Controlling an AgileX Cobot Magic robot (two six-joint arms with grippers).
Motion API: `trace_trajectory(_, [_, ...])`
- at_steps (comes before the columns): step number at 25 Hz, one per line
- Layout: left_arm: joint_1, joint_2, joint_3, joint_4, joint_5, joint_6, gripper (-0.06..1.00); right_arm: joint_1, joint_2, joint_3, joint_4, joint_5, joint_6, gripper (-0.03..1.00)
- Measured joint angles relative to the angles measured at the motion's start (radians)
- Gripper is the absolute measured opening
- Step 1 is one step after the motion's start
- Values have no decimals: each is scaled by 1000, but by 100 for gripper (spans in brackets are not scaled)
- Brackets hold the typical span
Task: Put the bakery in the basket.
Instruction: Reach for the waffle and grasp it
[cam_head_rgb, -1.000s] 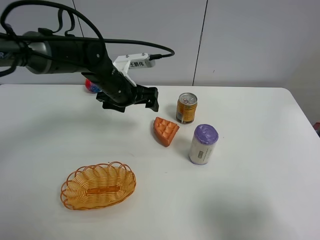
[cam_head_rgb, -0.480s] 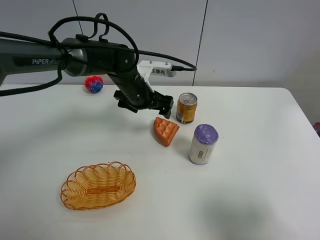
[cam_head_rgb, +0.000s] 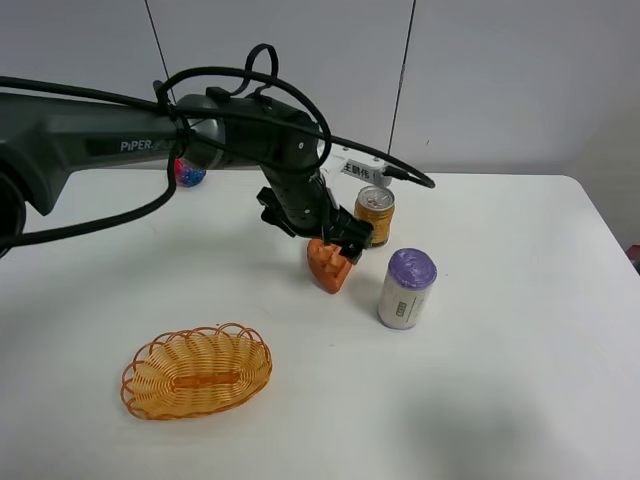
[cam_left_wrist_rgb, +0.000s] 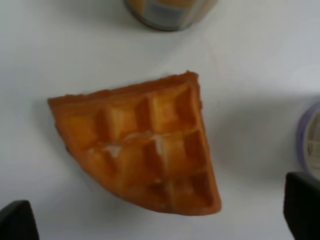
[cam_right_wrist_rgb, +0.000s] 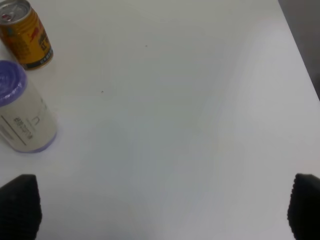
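**Left gripper sits right over the bakery, jaws wide; basket is well off towards the near left**

From the high camera we see the left gripper (cam_head_rgb: 341, 240) down low over the bakery (cam_head_rgb: 327, 269), hiding the far part of it. The wedge lies on the table (cam_head_rgb: 500, 380), just beside the gold can (cam_head_rgb: 374, 214) and near the purple-capped bottle (cam_head_rgb: 407, 288). The basket (cam_head_rgb: 134, 377) stands well apart, on the left and nearer to the camera, with nothing in it. No right arm shows in this view, so we judge the left arm to be the one for the pick.

On the left wrist camera the left gripper (cam_left_wrist_rgb: 160, 216) is spread. Its two dark fingertips (cam_left_wrist_rgb: 18, 220) show only at the corners of the picture, and the bakery (cam_left_wrist_rgb: 142, 145) lies within the span between them, grid face towards the lens. Most of the wedge is beyond the tips and we see no contact. Its longest edge runs slantwise to the line on which the jaws close, so we expect the fingers to meet it on a corner and a sloping side, unless the wrist turns. The gold can (cam_left_wrist_rgb: 170, 10) and the bottle (cam_left_wrist_rgb: 311, 142) crowd two sides.

On the right wrist camera the right gripper (cam_right_wrist_rgb: 161, 206) is also spread and empty, over bare table (cam_right_wrist_rgb: 175, 100). Only the gold can (cam_right_wrist_rgb: 25, 35) and the bottle (cam_right_wrist_rgb: 22, 107) show there; the bakery is out of its view.
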Motion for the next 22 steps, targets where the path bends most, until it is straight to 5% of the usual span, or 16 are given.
trace_trajectory(22, [-9,71,0,59,-62,-1,100,0,0,0,0,0,0,99])
